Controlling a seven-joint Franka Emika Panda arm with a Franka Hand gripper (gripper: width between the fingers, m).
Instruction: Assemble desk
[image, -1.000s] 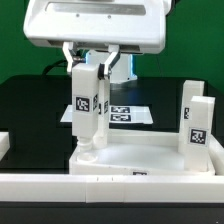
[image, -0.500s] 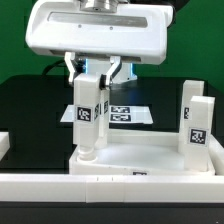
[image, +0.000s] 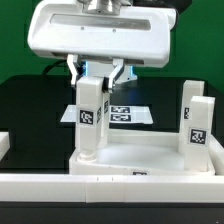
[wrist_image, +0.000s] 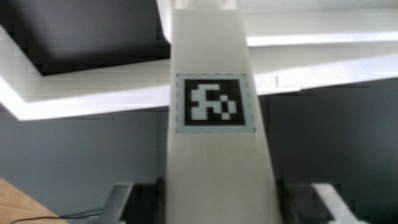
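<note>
The claw (image: 96, 72) grips the top of a leg (image: 91, 120). The leg stands straight up, its bottom right over the tabletop's (image: 150, 160) corner hole.

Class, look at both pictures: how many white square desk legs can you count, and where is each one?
4: one leg gripped upright over the tabletop's corner at the exterior view's left; one standing just behind it; two legs close together at the right. Others may be hidden.

Low frontal exterior; close wrist view.
</note>
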